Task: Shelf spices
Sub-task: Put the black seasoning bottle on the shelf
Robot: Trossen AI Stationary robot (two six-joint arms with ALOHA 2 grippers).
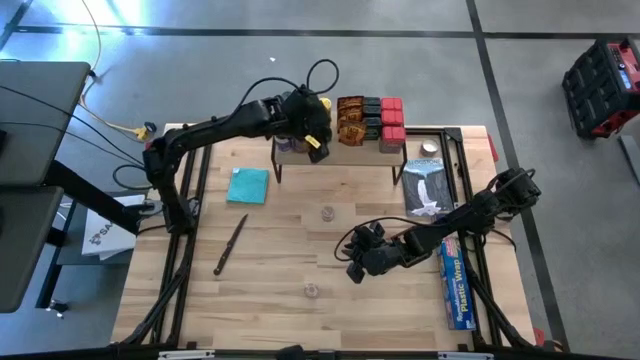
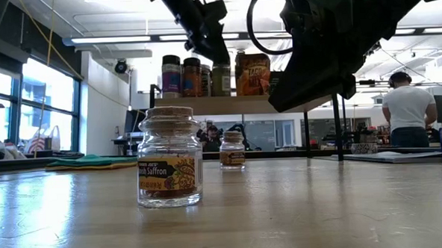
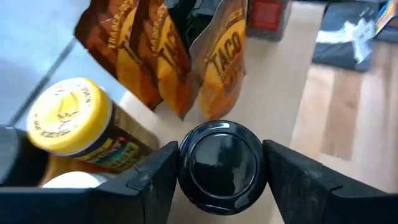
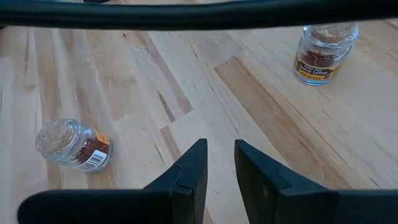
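Nearest the front edge, at about six o'clock on the table (image 1: 300,320), a small saffron jar (image 1: 312,291) stands upright, unshelved. Just up from it, near the table's centre, a second small jar (image 1: 327,213) also waits upright. That's two spices left on the wood, by my count.

Between them and off toward four o'clock hovers the right gripper (image 1: 352,268), its fingers (image 4: 189,171) drawn close with only a narrow gap, gripping nothing. It hangs above bare boards, both loose jars in its sights but well apart from it.

Out at eight o'clock lies a knife (image 1: 229,244), at ten a teal cloth (image 1: 248,185), and along the three-to-four o'clock edge the blue plastic-wrap box (image 1: 456,283). None of those belong on the rack.

Now to twelve o'clock, the shelf (image 1: 345,152). It's filling up: orange-brown taco packets (image 1: 350,117), red boxes (image 1: 391,122), and a yellow-lidded jar (image 3: 69,116) on its left part. Right there is the left gripper (image 1: 312,139), straddling a black-lidded jar (image 3: 222,163) that sits on the shelf top beside the yellow one. Its fingers (image 3: 155,180) flank the lid closely; whether they're pinching or letting go, I cannot tell.

Judgement: most of the job looks done, this jar is being set down, two remain.
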